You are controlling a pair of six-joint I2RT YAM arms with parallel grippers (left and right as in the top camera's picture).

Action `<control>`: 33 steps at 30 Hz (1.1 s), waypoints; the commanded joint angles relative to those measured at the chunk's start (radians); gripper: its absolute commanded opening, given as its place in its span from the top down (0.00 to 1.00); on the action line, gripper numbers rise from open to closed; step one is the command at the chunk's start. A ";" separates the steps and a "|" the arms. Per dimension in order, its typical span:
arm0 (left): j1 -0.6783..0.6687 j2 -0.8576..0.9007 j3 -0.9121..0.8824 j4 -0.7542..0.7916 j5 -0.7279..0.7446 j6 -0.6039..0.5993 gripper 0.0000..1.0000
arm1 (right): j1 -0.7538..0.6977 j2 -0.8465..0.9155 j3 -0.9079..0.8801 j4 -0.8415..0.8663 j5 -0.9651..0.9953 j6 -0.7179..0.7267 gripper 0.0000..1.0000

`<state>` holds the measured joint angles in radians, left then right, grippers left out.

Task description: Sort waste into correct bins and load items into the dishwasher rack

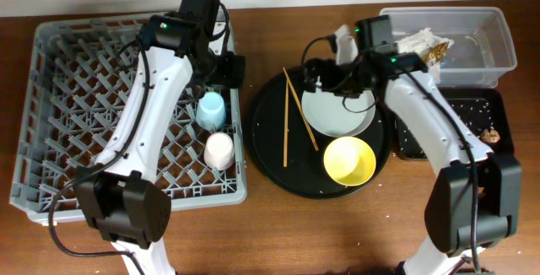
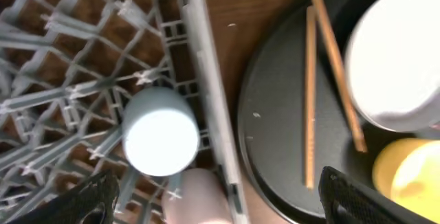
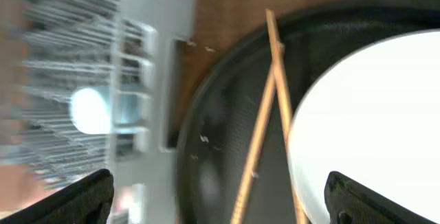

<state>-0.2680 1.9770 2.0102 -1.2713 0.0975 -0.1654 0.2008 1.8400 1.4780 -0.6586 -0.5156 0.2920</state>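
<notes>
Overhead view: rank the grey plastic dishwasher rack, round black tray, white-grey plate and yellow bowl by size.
1. grey plastic dishwasher rack
2. round black tray
3. white-grey plate, partly covered
4. yellow bowl

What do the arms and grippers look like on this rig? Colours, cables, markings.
The left arm and right arm have white link shells with black joints and black bases. Loose black cables loop near each wrist, and a green light glows on each arm. The fingers are matte black. No markings are readable.
</notes>
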 commanded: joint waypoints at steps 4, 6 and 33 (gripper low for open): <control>-0.002 0.003 0.065 0.003 0.116 -0.001 0.07 | 0.112 -0.002 0.004 -0.099 0.472 -0.003 0.26; -0.002 0.003 0.065 0.006 0.116 -0.001 0.07 | 0.114 -0.002 0.004 -0.104 0.472 -0.003 0.55; -0.524 0.209 0.019 0.138 0.048 -0.058 0.11 | -0.517 -0.276 -0.022 -0.451 0.411 0.065 0.18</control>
<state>-0.7151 2.1212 2.0380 -1.1580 0.1928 -0.2104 -0.2893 1.5677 1.4464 -1.1187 -0.0841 0.3531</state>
